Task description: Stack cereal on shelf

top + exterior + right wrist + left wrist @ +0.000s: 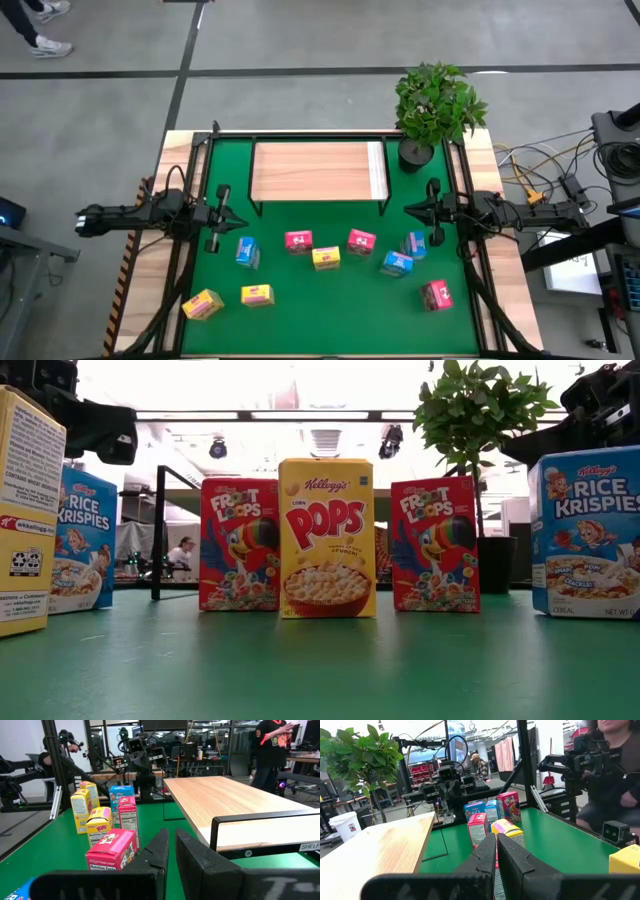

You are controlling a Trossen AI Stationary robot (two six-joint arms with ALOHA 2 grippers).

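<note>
The shelf, a light-wood board on thin black legs, stands at the far middle of the green mat. Several small cereal boxes stand on the mat in front of it: blue ones, pink-red ones and yellow ones. My left gripper hovers shut at the mat's left side and points level toward the middle. My right gripper hovers shut at the right side, facing it. Neither touches a box.
A potted plant stands at the shelf's far right corner. Black frame bars run along the mat's left and right sides. People show in the room beyond the table. Bare mat lies along the near edge.
</note>
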